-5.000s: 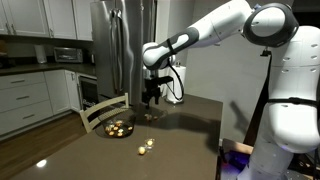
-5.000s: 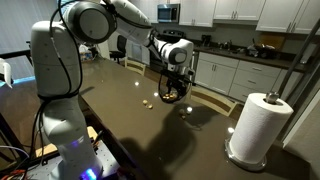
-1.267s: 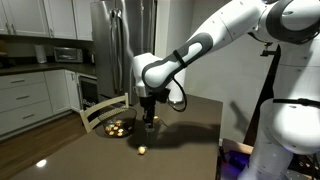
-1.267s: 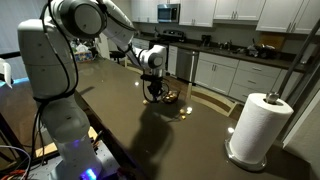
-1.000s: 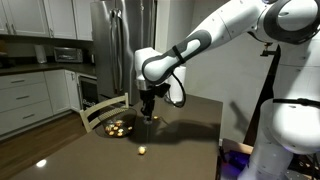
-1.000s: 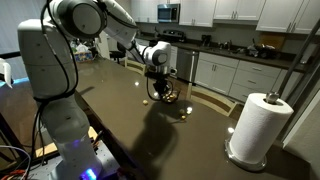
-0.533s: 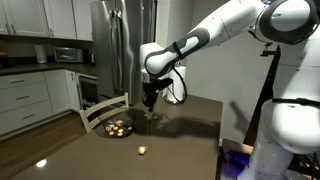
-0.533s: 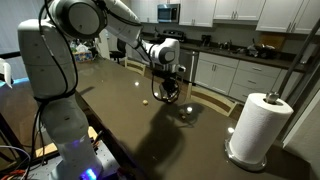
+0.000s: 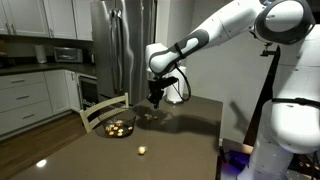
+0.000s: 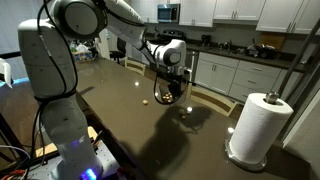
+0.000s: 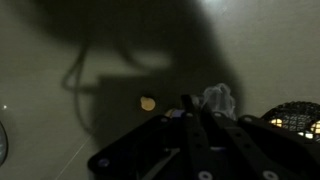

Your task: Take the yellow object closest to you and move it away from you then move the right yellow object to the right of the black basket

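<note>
The gripper (image 9: 155, 101), its grip not discernible, is held above the tabletop (image 9: 190, 130) by the basket (image 9: 117, 136). A yellow piece (image 9: 142, 151) is seen in open room nearby.

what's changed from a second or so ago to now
The gripper, down near the table beside the black basket about a second ago, has lifted back up; whether the jaws hold anything is unclear. The yellow piece on the table, the basket and the paper towel roll stayed put.

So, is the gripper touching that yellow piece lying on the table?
Apart. In an exterior view the gripper hangs high above the table; the yellow piece lies well clear of it.
</note>
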You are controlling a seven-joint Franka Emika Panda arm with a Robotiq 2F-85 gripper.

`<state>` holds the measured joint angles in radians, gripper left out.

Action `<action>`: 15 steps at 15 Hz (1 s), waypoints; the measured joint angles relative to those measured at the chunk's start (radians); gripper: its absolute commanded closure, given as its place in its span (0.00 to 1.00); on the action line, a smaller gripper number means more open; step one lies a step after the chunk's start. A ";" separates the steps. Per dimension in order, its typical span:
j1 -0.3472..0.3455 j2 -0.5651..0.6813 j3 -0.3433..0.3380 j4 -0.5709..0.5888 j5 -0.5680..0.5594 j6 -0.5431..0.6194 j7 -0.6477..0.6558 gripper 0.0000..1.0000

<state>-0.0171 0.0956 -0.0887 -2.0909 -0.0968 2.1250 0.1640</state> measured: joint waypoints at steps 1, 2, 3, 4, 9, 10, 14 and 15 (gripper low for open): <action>-0.006 0.001 -0.005 0.000 0.000 0.000 0.006 0.96; -0.012 0.002 -0.011 0.001 0.000 0.000 0.010 0.96; -0.018 0.005 -0.015 0.002 0.000 0.000 0.014 0.96; -0.024 0.009 -0.020 0.007 0.000 0.000 0.016 0.96; -0.045 0.058 -0.042 0.058 0.000 0.000 0.017 0.96; -0.048 0.072 -0.044 0.072 0.000 0.000 0.017 0.96; -0.049 0.131 -0.048 0.127 0.004 -0.004 0.017 0.96; -0.049 0.147 -0.048 0.136 0.006 -0.004 0.017 0.96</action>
<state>-0.0659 0.2430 -0.1367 -1.9549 -0.0911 2.1206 0.1808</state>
